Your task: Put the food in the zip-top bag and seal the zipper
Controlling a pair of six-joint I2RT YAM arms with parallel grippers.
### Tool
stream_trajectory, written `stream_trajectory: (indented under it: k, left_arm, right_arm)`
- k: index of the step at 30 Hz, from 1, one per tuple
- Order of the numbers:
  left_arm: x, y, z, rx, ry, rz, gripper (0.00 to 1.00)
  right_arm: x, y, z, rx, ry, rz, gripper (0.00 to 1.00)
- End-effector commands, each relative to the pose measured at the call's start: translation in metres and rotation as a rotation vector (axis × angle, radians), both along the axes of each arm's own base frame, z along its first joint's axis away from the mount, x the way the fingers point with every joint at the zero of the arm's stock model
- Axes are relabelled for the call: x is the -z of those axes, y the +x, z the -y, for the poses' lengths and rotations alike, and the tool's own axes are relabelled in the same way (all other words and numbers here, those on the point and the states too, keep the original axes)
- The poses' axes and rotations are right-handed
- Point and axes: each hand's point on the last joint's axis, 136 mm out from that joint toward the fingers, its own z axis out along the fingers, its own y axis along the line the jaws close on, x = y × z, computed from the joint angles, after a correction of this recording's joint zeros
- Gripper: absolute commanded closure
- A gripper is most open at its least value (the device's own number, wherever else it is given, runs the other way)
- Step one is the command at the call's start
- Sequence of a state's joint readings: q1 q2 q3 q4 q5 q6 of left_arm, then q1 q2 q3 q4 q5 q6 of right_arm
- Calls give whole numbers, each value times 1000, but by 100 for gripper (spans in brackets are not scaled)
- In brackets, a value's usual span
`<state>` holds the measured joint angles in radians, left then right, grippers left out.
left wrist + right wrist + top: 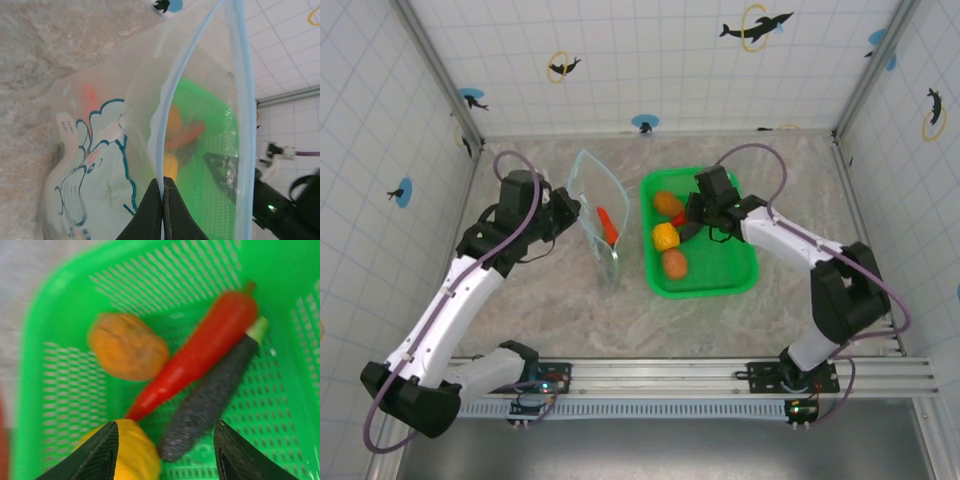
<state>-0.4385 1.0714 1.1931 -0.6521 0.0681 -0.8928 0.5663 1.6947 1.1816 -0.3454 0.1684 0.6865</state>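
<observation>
left gripper (163, 187) pinched shut on bag (592, 190) rim, centre-left of top view | right gripper (165, 440) half-open over food (665, 238) in basket (720, 275), centre | risk: red piece (200, 355) touches dark piece (210, 400); grab may snag both

Bag (598, 225) upright on counter (550, 310), just left of basket (720, 290). One toy vegetable (607, 226) inside bag. Other toy foods (667, 236) in basket. Left claw (575, 210) at bag's left edge.

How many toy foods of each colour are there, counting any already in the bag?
Orange pieces: 2
Red pieces: 2, one in the basket, one in the bag
Yellow piece: 1
Dark piece: 1
Total: 6
</observation>
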Motion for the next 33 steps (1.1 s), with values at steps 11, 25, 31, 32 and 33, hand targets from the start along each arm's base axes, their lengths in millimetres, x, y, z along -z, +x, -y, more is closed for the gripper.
stream_trajectory:
  k: [11,25,31,32,33]
  left_arm:
    - [8,-2,15,87,9,-58,100]
    - [15,1,18,84,-9,-63,100]
    - [12,3,24,85,-56,-68,100]
    - [12,3,25,85,-64,-70,100]
    - [11,3,26,89,-75,-71,100]
  right_arm:
    - [54,22,3,153,19,-102,37]
    - [81,27,12,142,5,-129,54]
    - [59,19,21,131,33,-72,61]
    - [54,19,22,122,38,-60,61]
    - [48,17,22,111,43,-45,62]
